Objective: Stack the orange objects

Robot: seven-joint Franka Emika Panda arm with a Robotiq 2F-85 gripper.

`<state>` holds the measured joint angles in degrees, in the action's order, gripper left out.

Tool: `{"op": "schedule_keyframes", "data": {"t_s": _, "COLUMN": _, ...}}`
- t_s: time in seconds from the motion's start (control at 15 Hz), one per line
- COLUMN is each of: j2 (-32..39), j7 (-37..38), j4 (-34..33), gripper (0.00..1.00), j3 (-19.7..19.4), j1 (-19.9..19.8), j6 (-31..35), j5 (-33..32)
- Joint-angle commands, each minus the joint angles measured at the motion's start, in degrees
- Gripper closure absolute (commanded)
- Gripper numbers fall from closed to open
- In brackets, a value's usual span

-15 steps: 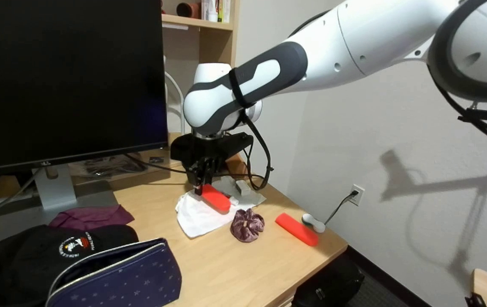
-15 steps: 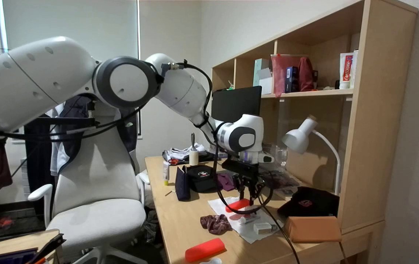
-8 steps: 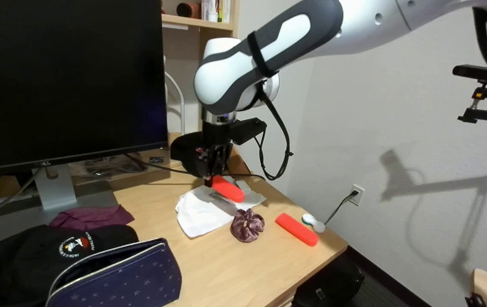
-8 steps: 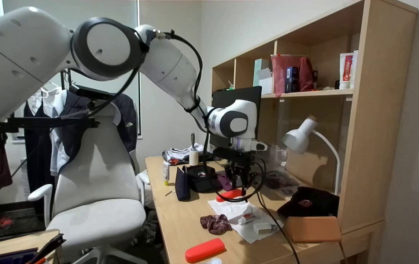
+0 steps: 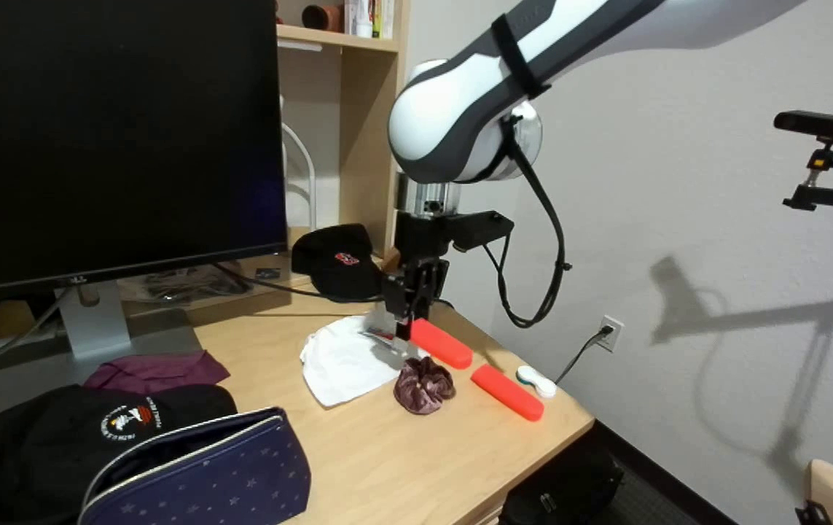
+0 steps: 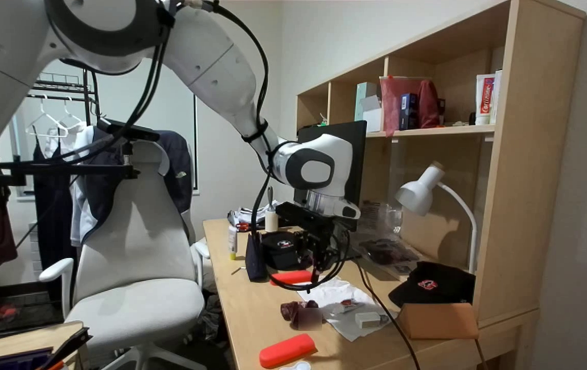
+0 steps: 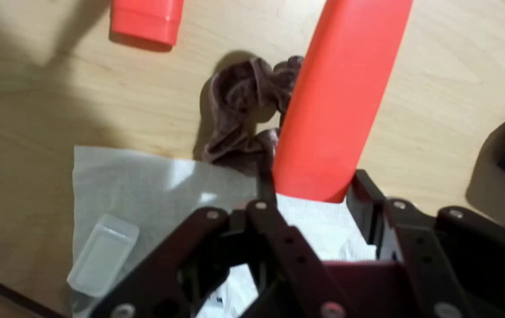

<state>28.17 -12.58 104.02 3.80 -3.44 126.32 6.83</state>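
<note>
Two red-orange blocks show. My gripper is shut on one end of a red-orange block and holds it above the desk. This held block juts away from the fingers and hides part of the scrunchie in the wrist view. The held block also shows in both exterior views, with my gripper at its end. The second red-orange block lies flat near the desk's edge, apart from the held one. It shows whole in an exterior view and is cut by the top edge of the wrist view.
A dark purple scrunchie lies near the white sheet. A white contact-lens case lies beside the second block. A small whitish box lies on the sheet. A navy pouch, black cap and monitor stand around.
My gripper has carried the held block away from over the white sheet, toward the scrunchie and second block. The block's free end has swung round somewhat. The second block has not moved.
</note>
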Motion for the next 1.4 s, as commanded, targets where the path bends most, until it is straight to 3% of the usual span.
{"op": "schedule_keyframes", "data": {"t_s": 0.0, "j2": -4.6, "j7": -3.77, "j4": 8.77, "gripper": 0.8, "j3": 1.12, "j1": -3.24, "j6": 2.73, "j5": 6.3}}
{"op": "schedule_keyframes", "data": {"t_s": 0.33, "j2": -7.16, "j7": -6.51, "j4": 14.49, "gripper": 0.8, "j3": 0.24, "j1": -5.37, "j6": 4.47, "j5": 11.33}}
{"op": "schedule_keyframes", "data": {"t_s": 0.8, "j2": -7.66, "j7": -5.73, "j4": 17.08, "gripper": 0.8, "j3": -2.35, "j1": -4.8, "j6": 5.78, "j5": 8.15}}
{"op": "schedule_keyframes", "data": {"t_s": 1.33, "j2": -6.33, "j7": -4.48, "j4": 19.27, "gripper": 0.8, "j3": -4.09, "j1": -3.71, "j6": 11.52, "j5": -0.83}}
